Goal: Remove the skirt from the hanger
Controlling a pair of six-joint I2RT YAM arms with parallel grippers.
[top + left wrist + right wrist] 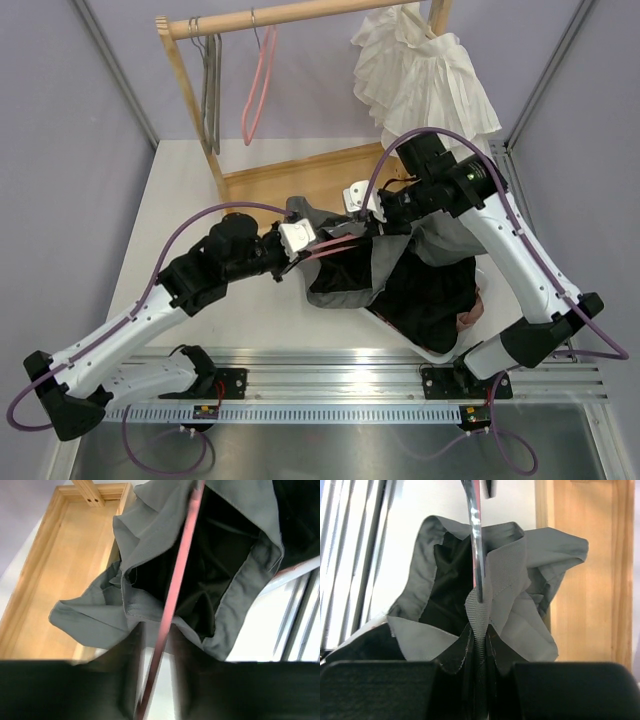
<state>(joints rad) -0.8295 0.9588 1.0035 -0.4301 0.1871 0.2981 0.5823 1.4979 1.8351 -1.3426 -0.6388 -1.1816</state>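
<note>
From above, the skirt (420,285) was held up above the worktop (180,200), not yet off the hanger (338,240). Left wrist: my left gripper (156,645) pinched the hanger. Right wrist: my right gripper (480,645) was closed on the skirt. Next, I judged, pull them apart.

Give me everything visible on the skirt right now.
The skirt is grey woven cloth with a dark lining and a stitched waistband, crumpled and gaping open. It sits bunched over the white table between the arms, just in front of the wooden rack base. The pink hanger runs through its waist opening. The right gripper has its jaws pinched on a waistband fold; the left gripper has its jaws either side of the hanger bar.
</note>
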